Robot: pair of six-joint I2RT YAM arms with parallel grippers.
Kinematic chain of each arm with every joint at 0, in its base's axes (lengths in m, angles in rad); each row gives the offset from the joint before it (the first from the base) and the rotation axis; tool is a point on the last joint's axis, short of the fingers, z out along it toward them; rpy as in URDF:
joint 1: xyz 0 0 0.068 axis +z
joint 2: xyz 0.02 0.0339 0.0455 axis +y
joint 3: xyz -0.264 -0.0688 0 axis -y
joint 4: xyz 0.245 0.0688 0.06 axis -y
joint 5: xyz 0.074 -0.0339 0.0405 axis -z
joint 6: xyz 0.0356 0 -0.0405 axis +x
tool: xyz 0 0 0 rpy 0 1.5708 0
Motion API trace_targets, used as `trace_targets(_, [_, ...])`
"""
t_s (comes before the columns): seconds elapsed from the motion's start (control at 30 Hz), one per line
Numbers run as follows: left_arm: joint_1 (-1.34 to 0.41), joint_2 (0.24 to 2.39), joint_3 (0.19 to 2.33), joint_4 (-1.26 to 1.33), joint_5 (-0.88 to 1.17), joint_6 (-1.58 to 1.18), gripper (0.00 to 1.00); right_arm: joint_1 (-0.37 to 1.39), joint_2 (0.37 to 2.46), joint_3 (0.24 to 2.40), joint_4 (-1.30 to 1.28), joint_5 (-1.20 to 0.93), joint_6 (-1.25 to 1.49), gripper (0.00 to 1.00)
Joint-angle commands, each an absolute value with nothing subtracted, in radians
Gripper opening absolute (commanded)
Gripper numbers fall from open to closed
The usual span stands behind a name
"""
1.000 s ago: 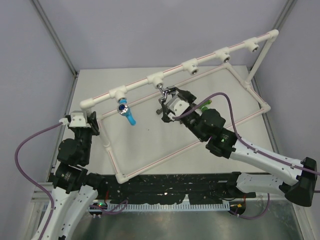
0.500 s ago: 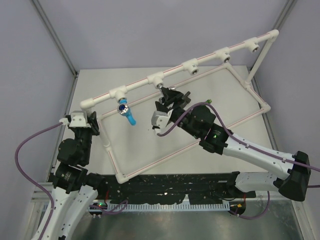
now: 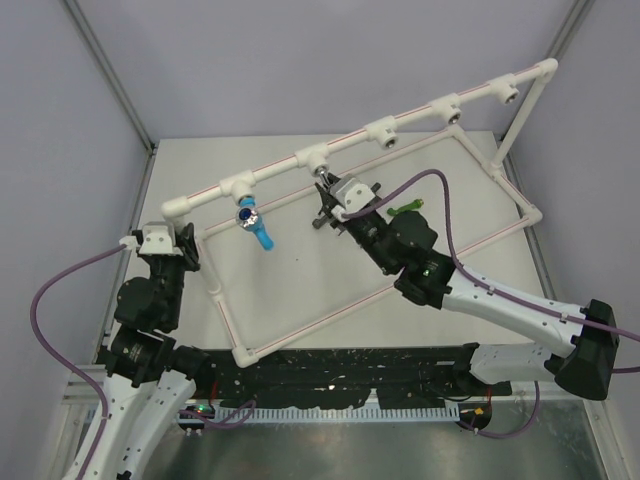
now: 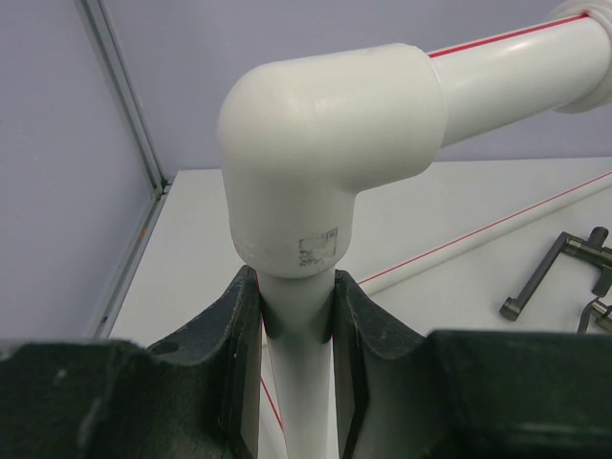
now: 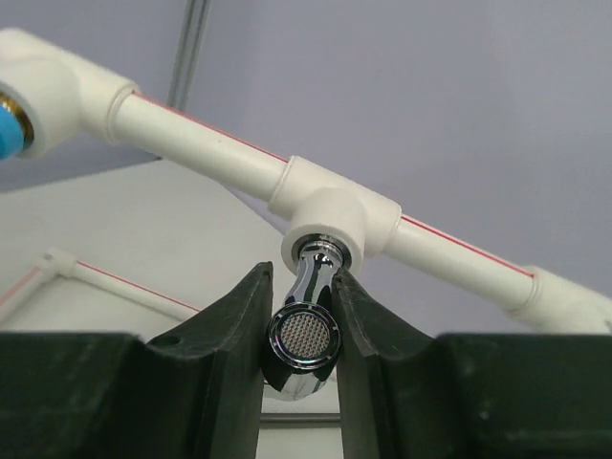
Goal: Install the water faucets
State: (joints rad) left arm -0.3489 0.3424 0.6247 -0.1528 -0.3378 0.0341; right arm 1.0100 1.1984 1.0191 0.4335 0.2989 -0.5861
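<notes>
Nearest the bases, the left tool (image 4: 296, 316) is closed narrowly on the upright pipe of the frame (image 4: 296, 402), just under the elbow (image 4: 325, 153), so the frame appears to be steadied. On the counter (image 3: 300, 270) beside that corner, two dark faucets (image 4: 559, 273) are seen lying loose.

Further in, the right tool (image 5: 301, 287) is shut on the chrome faucet (image 5: 303, 337). The faucet's body is pinched between the fingers, its mesh outlet faces the wrist camera, and its far end is set into the mouth of the second tee (image 5: 330, 229). How deep the thread is seated cannot be told.

The step in hand is judged to be the screwing of the chrome faucet into this tee. For the next move, a turn of the wrist about the socket's axis is called for, with light pressure toward the tee, a release and a fresh grip between turns, and the frame held firm by the left tool.

The blue faucet (image 3: 255, 228) is seen hanging from the first tee, apparently fitted. A green faucet (image 3: 405, 208) lies on the counter just beyond the right arm. Three sockets (image 3: 447, 108) further along the top rail are seen unfilled.

No brand can be read. A small square stamp (image 4: 318, 247) is printed on the elbow but is too blurred to make out, and a thin red line (image 4: 507, 36) runs along the pipes.
</notes>
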Motion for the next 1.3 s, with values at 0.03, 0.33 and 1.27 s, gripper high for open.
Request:
trace_targets(0.03, [-0.36,0.339,0.617,-0.207,-0.291,0.06,0.0,0.973,1.163,1.019,0.557,0.403,0.105,0.05])
trace_targets(0.33, [-0.36,0.334,0.618,-0.207,-0.291,0.061,0.0,0.882,1.123,0.824,0.584,0.526,1.218,0.06])
trace_targets(1.27, [-0.36,0.347,0.618,-0.207,-0.285,0.058,0.0,0.972,0.976,1.192,-0.121,-0.059,-1.122,0.65])
